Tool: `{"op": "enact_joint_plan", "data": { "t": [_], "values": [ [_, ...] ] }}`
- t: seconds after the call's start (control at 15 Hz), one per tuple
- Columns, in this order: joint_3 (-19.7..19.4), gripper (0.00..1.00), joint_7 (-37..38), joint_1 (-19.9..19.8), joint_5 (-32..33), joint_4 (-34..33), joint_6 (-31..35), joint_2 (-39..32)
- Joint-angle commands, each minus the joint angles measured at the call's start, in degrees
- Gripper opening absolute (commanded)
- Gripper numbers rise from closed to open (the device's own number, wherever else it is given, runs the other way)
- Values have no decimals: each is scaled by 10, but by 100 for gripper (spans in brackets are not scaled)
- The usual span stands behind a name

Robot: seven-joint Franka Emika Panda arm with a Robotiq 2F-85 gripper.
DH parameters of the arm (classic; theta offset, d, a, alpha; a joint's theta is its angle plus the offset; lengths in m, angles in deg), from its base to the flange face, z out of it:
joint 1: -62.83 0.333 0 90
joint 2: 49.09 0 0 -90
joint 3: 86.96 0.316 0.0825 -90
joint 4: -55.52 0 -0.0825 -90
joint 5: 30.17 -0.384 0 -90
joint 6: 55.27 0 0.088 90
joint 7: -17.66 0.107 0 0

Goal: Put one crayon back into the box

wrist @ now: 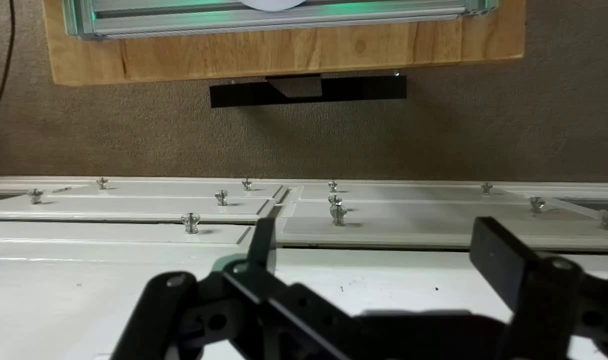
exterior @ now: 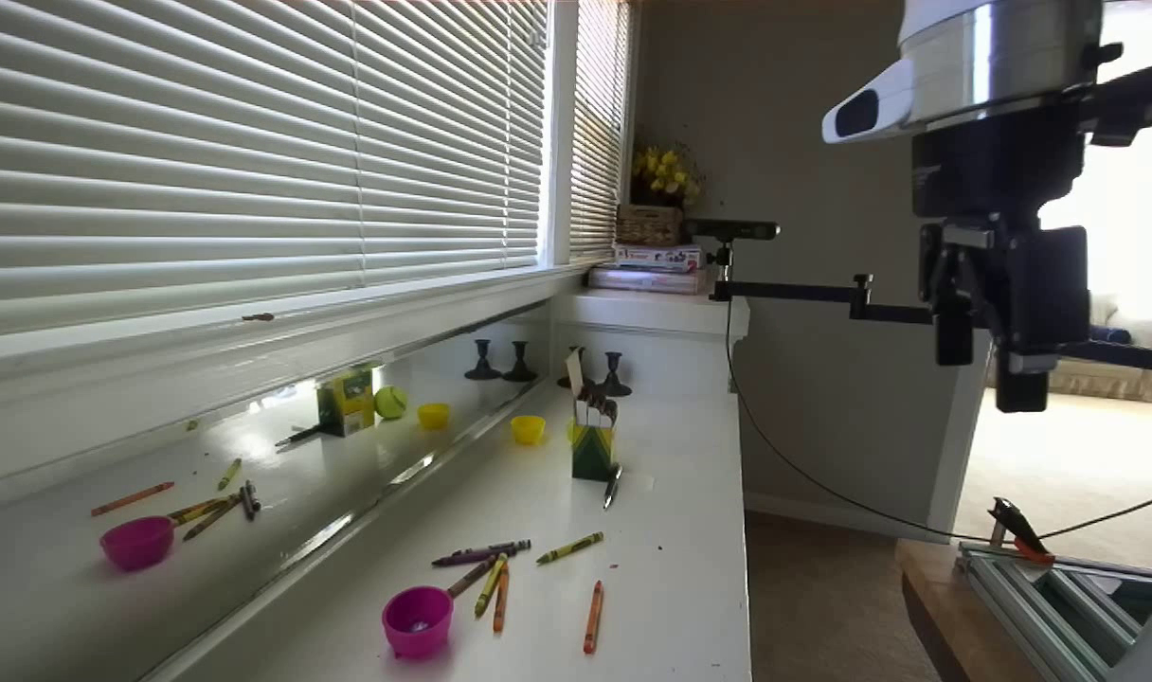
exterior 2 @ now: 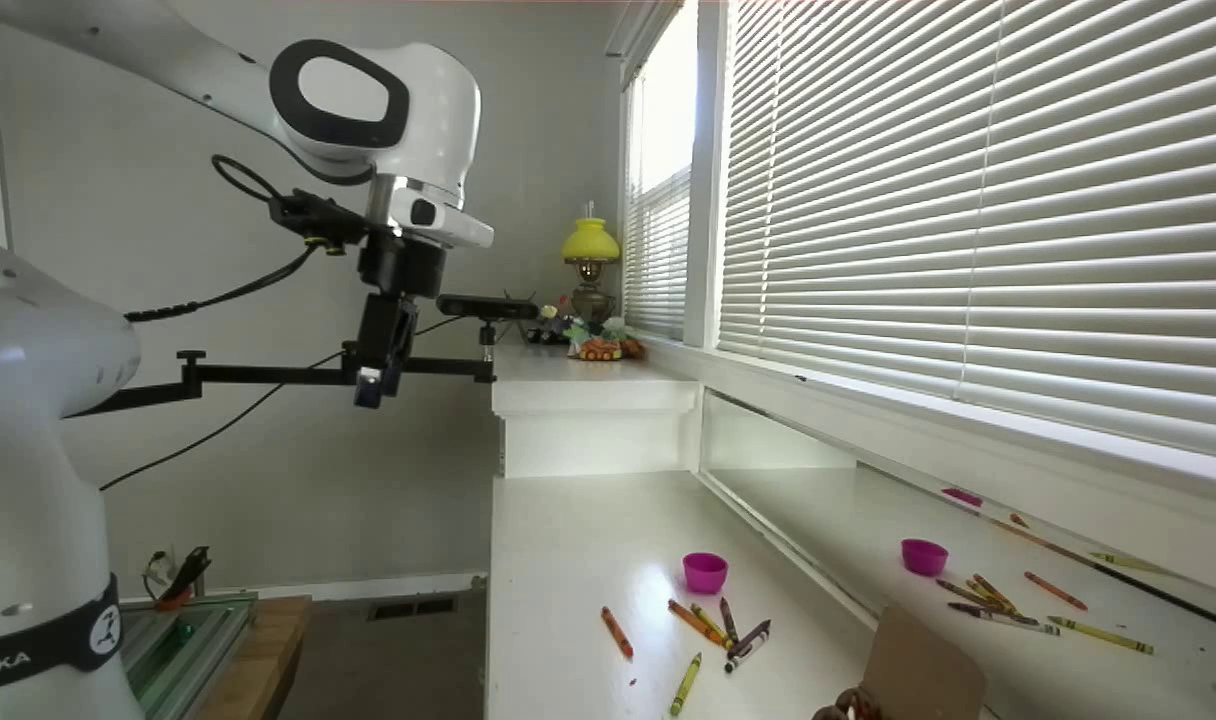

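1. Standing upright on a glossy white shelf [exterior: 680,606], the small dark-green and yellow cardboard crayon box [exterior: 592,451] could be tipped or pushed along if its raised flap were caught by a finger, or if a crayon were pressed in at a slant.
2. Dark green is shown on the box's lower part, with a yellow band above. The top is uncovered, a plain brown card flap [exterior 2: 920,670] is raised, and the mouth is crowded with brown ends, probably of crayons. Whether there is room for one more cannot be told.
3. Beside the base, a slim dark-and-silver pen [exterior: 613,485] is seen lying; it could be knocked if the approach were made too low.
4. Farther out, toward a round magenta plastic cup [exterior: 418,622], a lone orange wax crayon [exterior: 593,616] and a lone yellow-green wax crayon [exterior: 570,548] are set apart from a loose cluster of purple, brown, yellow and orange wax crayons [exterior: 491,586]. From the cluster, neighbours could be dragged along; a single one could be rolled away by an uneven pinch.
5. By a long mirror panel [exterior: 320,483] behind, much is doubled, so a reflection could be aimed at by mistake.
6. A black two-fingered gripper [wrist: 374,235] is held high, well apart from box and crayons. Its fingers are spread wide, with nothing pinched.
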Motion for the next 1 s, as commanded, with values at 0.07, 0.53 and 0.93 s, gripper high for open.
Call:
{"op": "enact_joint_plan", "data": {
  "t": [0.07, 0.53, 0.93],
  "values": [
    [-74, 100, -142, -25, 52, -67, 34, -165],
    [-43, 100, -87, -10, 43, -19, 29, -100],
    [-34, 100, -157, -14, 185, -56, 99, -196]
  ]
}}
